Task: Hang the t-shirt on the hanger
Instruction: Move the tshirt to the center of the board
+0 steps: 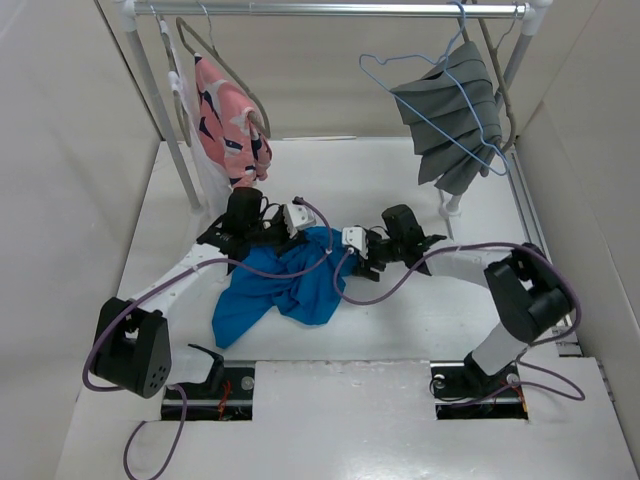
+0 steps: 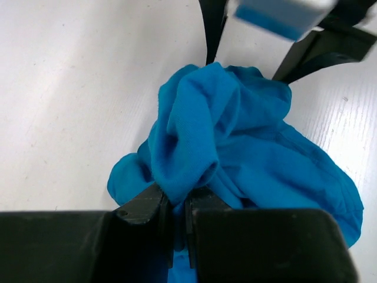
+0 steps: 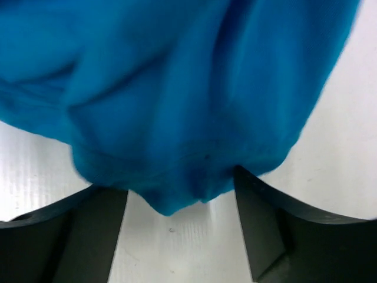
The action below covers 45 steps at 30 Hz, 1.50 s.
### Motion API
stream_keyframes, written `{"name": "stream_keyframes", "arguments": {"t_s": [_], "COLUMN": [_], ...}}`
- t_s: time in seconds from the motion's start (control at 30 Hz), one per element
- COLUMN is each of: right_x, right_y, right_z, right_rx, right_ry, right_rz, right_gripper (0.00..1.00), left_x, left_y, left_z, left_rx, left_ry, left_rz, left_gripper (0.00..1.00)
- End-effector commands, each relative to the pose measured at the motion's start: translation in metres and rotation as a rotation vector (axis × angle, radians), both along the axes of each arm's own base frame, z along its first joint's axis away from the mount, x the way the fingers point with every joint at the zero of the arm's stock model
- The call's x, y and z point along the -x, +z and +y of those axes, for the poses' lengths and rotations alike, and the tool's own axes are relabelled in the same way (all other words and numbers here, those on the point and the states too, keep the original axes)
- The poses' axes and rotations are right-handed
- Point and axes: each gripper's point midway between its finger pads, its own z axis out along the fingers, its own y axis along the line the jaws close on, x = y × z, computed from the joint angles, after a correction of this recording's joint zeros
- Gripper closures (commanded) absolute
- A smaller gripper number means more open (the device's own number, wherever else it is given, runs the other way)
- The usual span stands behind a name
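White table [image 1: 400,170], walls [image 1: 60,150], clothes rail [image 1: 330,9]

Soft, matt, creased cloth t-shirt [image 1: 285,285]; thin smooth wire hanger [image 1: 363,64]; matt white table [image 1: 400,320]

A metal clothes rail [image 1: 330,9] spans the far edge of the white table [image 1: 330,165]. Near the far left corner a pink patterned garment [image 1: 228,130] hangs from it on a grey-brown plastic hanger [image 1: 213,48]. Near the far right corner hangs a pleated grey cloth [image 1: 455,125].
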Motion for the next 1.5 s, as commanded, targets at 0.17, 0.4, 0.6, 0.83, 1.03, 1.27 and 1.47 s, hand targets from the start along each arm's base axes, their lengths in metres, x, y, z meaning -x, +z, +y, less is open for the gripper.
{"name": "stream_keyframes", "arguments": {"t_s": [0.17,0.4,0.6,0.83,1.03,1.27,1.47], "right_x": [-0.032,-0.076,-0.051,-0.042,-0.048,-0.021,-0.001], "right_y": [-0.003,0.100,0.212,0.258,0.288,0.254,0.247], "right_z": [0.020,-0.015,-0.007,0.017,0.048,0.084,0.098], "right_rx": [-0.070,-0.147,-0.148,0.015,0.029,0.004,-0.066], "right_ry": [0.003,-0.228,-0.193,-0.163,-0.105,0.065,0.147], "right_rz": [-0.005,-0.208,-0.406,-0.418,-0.444,-0.415,-0.415], "right_gripper": [0.68,1.00,1.00,1.00,1.00,1.00,1.00], "left_x": [0.001,0.023,0.027,0.015,0.020,-0.011,0.002], "left_y": [0.023,0.004,0.012,0.124,0.181,0.134,0.104], "left_z": [0.002,0.022,0.026,-0.008,-0.020,-0.013,-0.023], "left_rx": [0.026,-0.126,-0.128,0.192,0.355,0.244,0.213], "left_ry": [0.011,-0.108,-0.098,-0.067,-0.088,0.012,-0.123], "left_rz": [-0.057,-0.126,-0.132,-0.232,-0.238,-0.236,-0.194], "left_gripper": [1.00,0.97,0.32,0.08,0.07,0.01,0.09]}}
